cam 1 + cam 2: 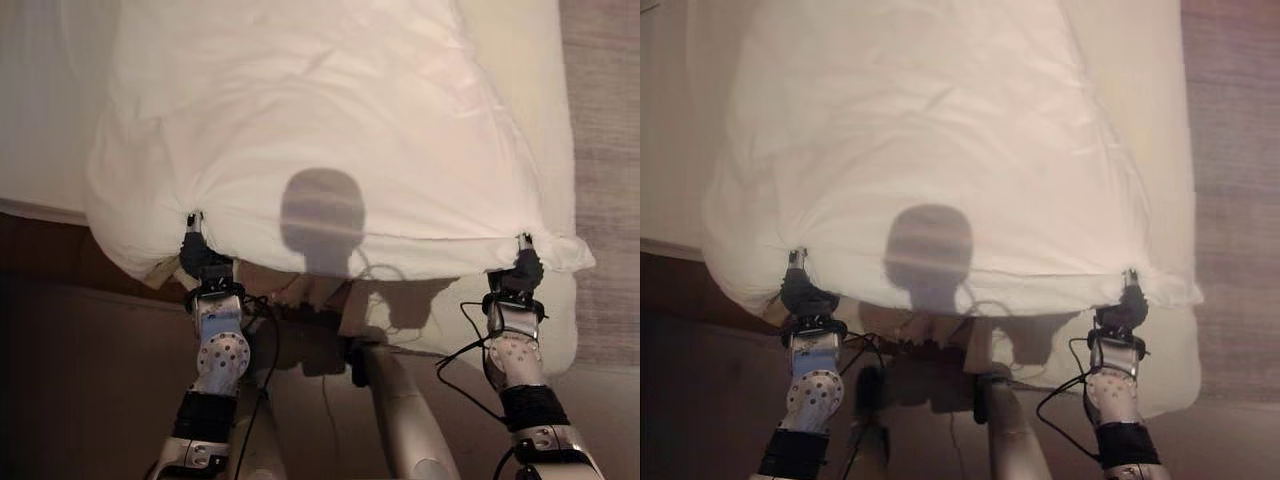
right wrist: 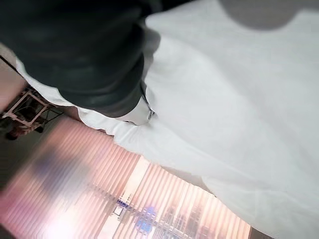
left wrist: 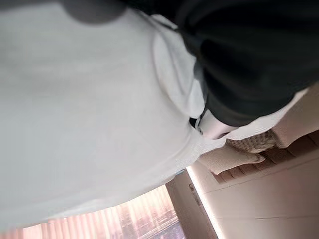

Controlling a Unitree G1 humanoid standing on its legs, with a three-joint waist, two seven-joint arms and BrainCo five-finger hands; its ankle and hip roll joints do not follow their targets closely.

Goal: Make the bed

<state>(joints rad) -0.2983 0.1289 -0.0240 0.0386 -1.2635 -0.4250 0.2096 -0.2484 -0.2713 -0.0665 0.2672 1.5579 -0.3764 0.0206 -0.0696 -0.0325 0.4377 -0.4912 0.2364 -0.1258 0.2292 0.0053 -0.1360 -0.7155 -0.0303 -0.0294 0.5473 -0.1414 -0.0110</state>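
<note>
1. A large white cloth duvet point(image 1: 320, 130), soft and lightly creased, lies spread out in front of me on the bed point(image 1: 30, 120).
2. My left hand point(image 1: 203, 258) grips the duvet's near left corner. The cloth bunches into tight gathers where my curled fingers pinch it, and a fold of the duvet drapes down beside the dark ribbed cover of that hand.
3. My right hand point(image 1: 524, 268) grips the near right corner in the same way, with the fabric puckered into a small knot at my fingertips.
4. The near edge of the duvet runs straight and taut from one hand to the other, crossing my view from left to right.
5. The duvet's long axis points away from me, stretching from that held edge towards the far end of the bed, where it narrows slightly.
6. The pale cream bed surface shows beyond the duvet on the left and along the right side.
7. A grey-brown woven carpet point(image 1: 605, 150) lies to the right of the bed.
8. In the left wrist view, the white cloth lies against my hand point(image 3: 214, 127).
9. In the right wrist view, the white fabric is gathered against my hand point(image 2: 137, 112).
</note>
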